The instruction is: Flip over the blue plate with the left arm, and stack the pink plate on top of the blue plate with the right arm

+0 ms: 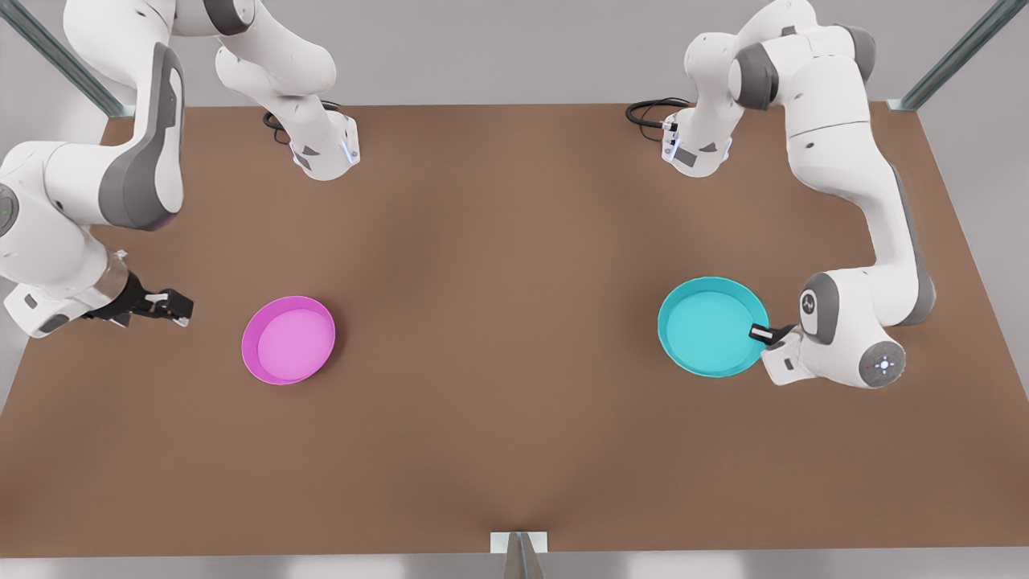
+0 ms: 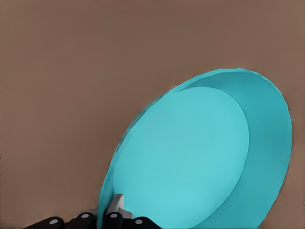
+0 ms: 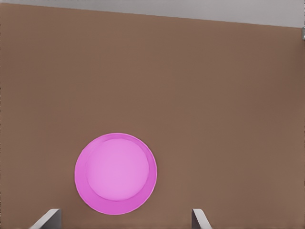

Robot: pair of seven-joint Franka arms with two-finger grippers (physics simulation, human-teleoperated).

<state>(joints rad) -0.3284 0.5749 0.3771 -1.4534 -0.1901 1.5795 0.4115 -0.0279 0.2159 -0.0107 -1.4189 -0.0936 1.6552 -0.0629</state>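
Near the desk's edge at the front view's right, the left end effector (image 1: 764,333) pinches the blue plate (image 1: 711,326) by its rim, while the right end effector (image 1: 165,305), fingers wide, waits beside the pink plate (image 1: 289,339).

Blue plate (image 1: 707,326) was plain cyan-turquoise; pink plate (image 1: 288,339) magenta with lighter pink floor; surface (image 1: 498,322) plain brown; arms white, grey joints.

A broad brown table (image 1: 498,265) fills the scene beneath even, soft light. Pale grey wall runs behind it, where slanted metal struts (image 1: 953,56) rise at both far corners.
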